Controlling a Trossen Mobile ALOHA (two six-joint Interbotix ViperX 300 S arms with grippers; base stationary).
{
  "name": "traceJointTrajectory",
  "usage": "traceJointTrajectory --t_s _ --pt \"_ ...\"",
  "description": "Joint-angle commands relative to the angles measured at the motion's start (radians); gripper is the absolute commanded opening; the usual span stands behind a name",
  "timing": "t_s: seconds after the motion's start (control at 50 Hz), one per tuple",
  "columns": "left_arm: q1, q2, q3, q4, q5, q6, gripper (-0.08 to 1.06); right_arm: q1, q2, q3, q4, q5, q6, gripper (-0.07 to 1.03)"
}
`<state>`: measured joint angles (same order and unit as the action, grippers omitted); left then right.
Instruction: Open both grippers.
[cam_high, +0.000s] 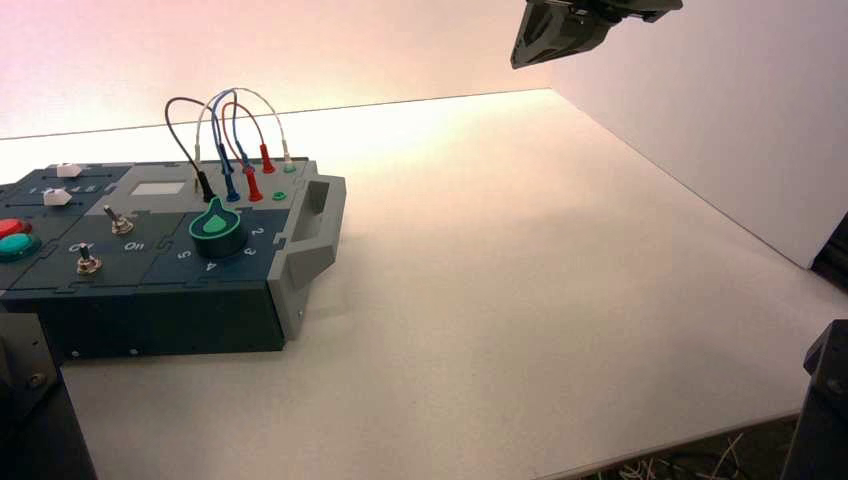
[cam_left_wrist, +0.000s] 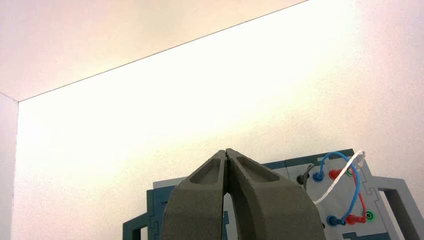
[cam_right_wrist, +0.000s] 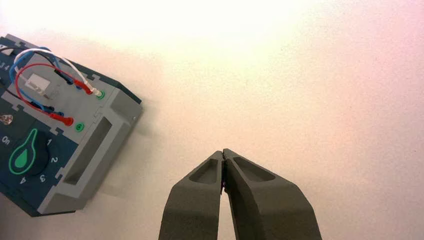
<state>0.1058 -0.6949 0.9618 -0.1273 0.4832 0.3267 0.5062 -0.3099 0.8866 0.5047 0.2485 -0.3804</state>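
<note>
My left gripper (cam_left_wrist: 227, 153) is shut, its two dark tapered fingertips pressed together with nothing between them. It hovers in front of the dark blue and grey box (cam_left_wrist: 390, 200), close to the end that carries the wires (cam_left_wrist: 350, 185). My right gripper (cam_right_wrist: 222, 152) is also shut and holds nothing. It hangs over the bare white table (cam_right_wrist: 325, 100), away from the box's grey handle end (cam_right_wrist: 95, 150). In the high view neither gripper's fingers show; only dark arm parts sit at the bottom left (cam_high: 25, 400) and bottom right (cam_high: 825, 400) corners.
The box (cam_high: 160, 300) stands at the left of the white table (cam_high: 520, 300), bearing a green knob (cam_high: 216, 230), two toggle switches (cam_high: 118, 222), red and green buttons (cam_high: 12, 238) and looped wires (cam_high: 235, 130). A white wall panel (cam_high: 740, 110) borders the right. A black object (cam_high: 570, 30) hangs at the top.
</note>
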Motion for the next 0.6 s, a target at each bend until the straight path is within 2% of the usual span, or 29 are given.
traceJointTrajectory --t_s 0.02,0.6 --pt "-0.005 -0.002 -0.02 0.002 -0.009 0.003 -0.03 0.006 -0.011 -0.014 0.003 -0.009 -0.002 -0.02" --pt "-0.003 0.0 -0.018 0.002 -0.012 0.002 -0.03 0.025 -0.009 -0.014 0.003 -0.009 -0.002 -0.02"
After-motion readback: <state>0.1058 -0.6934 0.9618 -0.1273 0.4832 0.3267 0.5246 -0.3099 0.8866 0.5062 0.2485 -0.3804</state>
